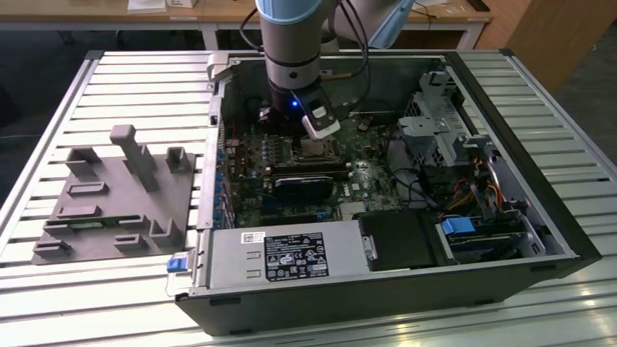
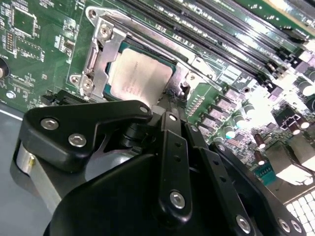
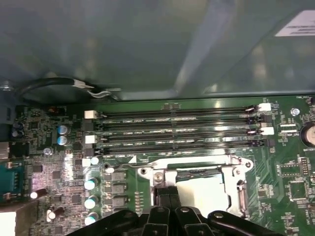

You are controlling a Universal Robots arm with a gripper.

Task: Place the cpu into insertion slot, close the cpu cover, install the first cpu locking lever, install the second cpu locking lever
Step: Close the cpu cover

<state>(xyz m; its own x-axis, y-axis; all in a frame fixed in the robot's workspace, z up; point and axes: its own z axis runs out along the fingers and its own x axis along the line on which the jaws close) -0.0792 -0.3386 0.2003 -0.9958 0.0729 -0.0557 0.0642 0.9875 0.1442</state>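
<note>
Here, the gripper, fingers together, sits at the edge of the cpu cover, lying over the seated cpu.

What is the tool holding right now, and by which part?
Nothing visibly held: the tool is shut with its tips at the edge of the silvery square metal cover frame, beside the pale silver-beige square chip.

PC case sits mid-desk, fixture block beside it toward the desk edge on the exterior view's left. Inside, the motherboard lies flat, with the power supply along the case's near wall. cpu sits in the insertion slot, cpu cover around it, memory slots just beside.
</note>
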